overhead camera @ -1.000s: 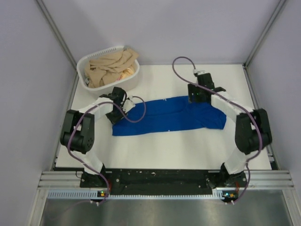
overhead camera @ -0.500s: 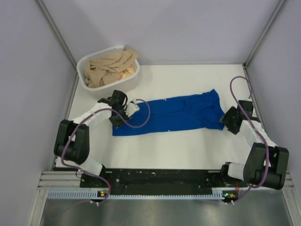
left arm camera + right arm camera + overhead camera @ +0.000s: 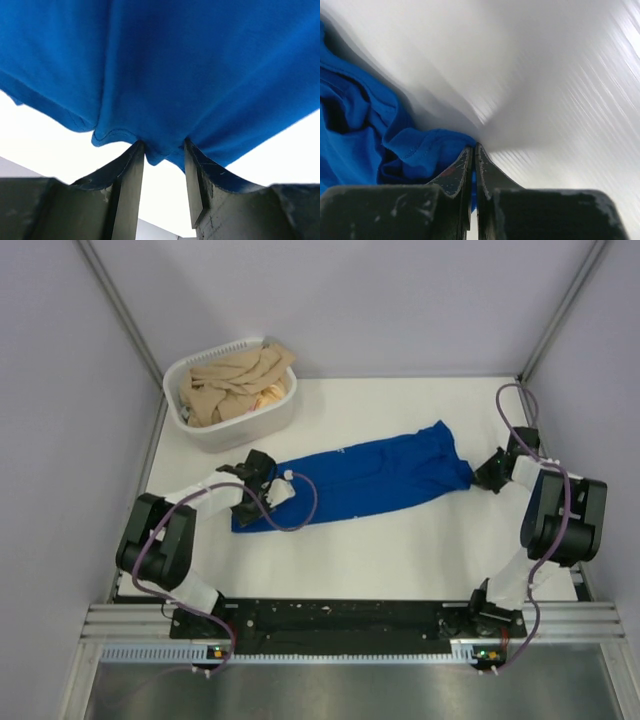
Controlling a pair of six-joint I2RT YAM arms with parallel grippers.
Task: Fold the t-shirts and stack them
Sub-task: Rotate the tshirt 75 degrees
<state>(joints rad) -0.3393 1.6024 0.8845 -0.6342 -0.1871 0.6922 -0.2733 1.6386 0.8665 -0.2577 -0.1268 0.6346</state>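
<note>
One royal-blue t-shirt lies stretched in a long slanted band across the table, plain side up. My left gripper is at its left end. In the left wrist view its jaws stand partly apart, tips against the shirt's hem, with a small fold of cloth dipping between them. My right gripper is at the shirt's bunched right end. The right wrist view shows that gripper shut, with a strip of blue cloth pinched between its fingers.
A white laundry basket holding beige clothes stands at the back left, just behind my left arm. Grey walls close in the table on the left, right and back. My right arm lies near the right edge.
My right gripper left the shirt's back edge, swung to its right end and shut on the cloth. The shirt now lies narrower and slanted, its right end bunched. My left gripper shifted slightly nearer.
</note>
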